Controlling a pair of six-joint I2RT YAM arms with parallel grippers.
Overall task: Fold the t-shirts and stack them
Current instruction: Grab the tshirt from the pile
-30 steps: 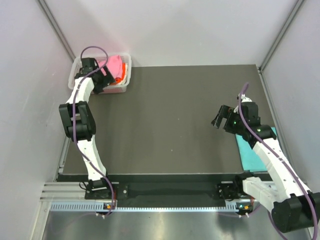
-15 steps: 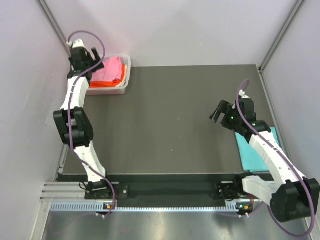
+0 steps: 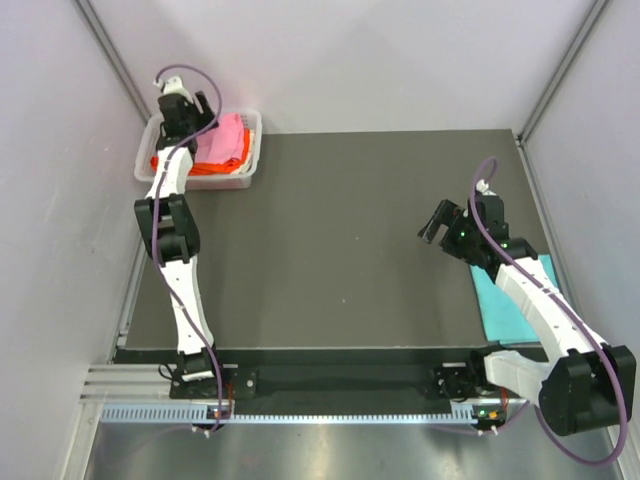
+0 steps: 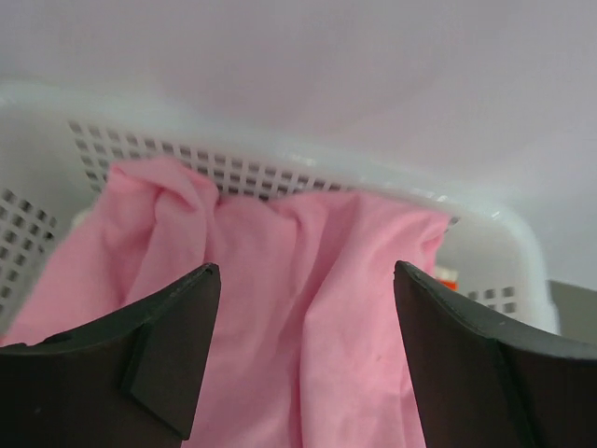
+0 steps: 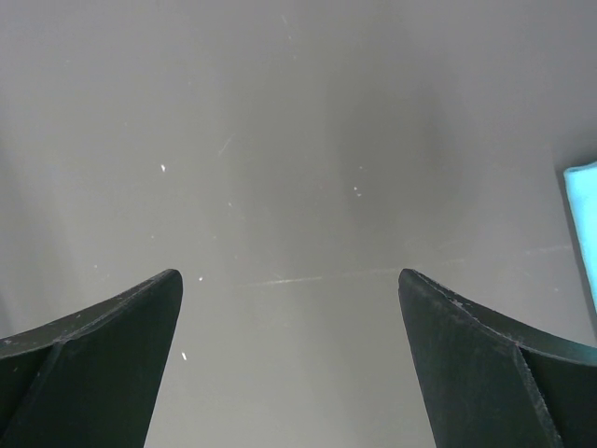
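Top external: pink t-shirt in basket; far-left table corner

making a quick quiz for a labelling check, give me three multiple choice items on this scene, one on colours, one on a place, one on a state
1. Which colours of t-shirt show in the white basket?
A. pink and orange
B. teal and pink
C. orange only

2. Where does the teal t-shirt lie?
A. in the basket
B. on the table at its right edge, by the right arm
C. at the middle of the table

3. How does the right gripper stand?
A. shut on cloth
B. open over bare table
C. shut and empty

Answers:
1 A: the pink t-shirt and the orange t-shirt both show there.
2 B: the top view shows teal cloth lying flat beside the right arm.
3 B: its wrist view shows the fingers wide apart with only tabletop between them.
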